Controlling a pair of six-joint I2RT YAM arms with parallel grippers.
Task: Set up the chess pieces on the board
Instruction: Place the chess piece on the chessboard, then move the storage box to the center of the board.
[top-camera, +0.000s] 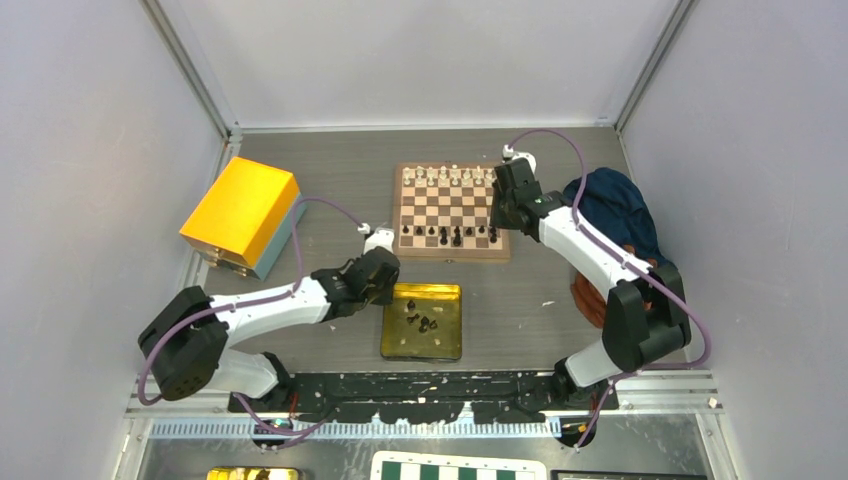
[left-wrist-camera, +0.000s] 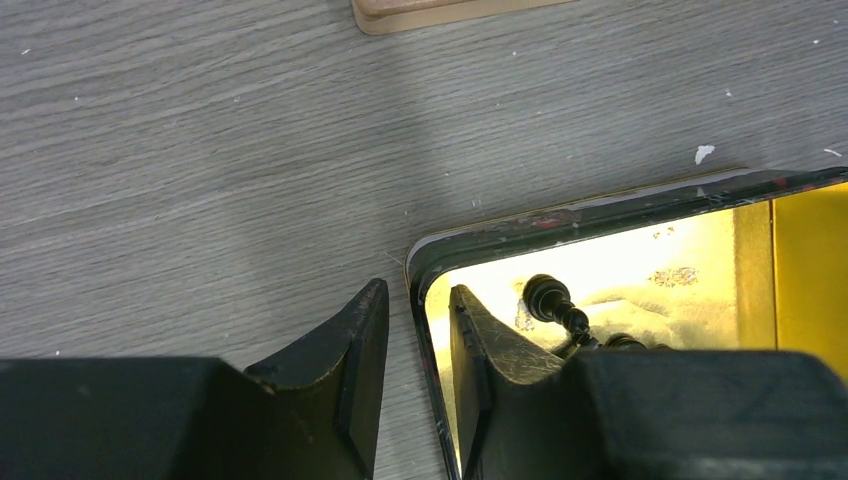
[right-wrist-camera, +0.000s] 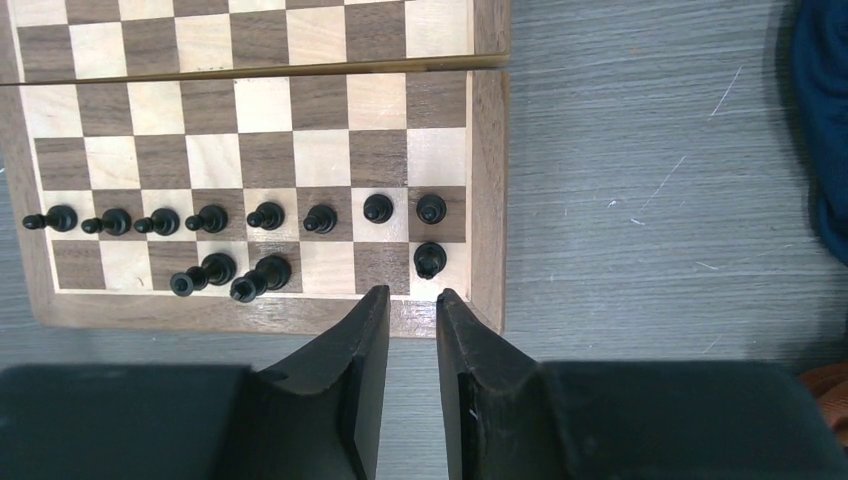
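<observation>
L gripper (left-wrist-camera: 417, 300) straddles tin (left-wrist-camera: 600, 212) rim; R gripper (right-wrist-camera: 412, 300) over board (right-wrist-camera: 488, 200) edge.

No text, label, brand, number or sign is showing legibly in any of the three views.

Loose chess pieces (top-camera: 428, 323) lie in a tray (top-camera: 446, 342) before the board (top-camera: 450, 205).
</observation>
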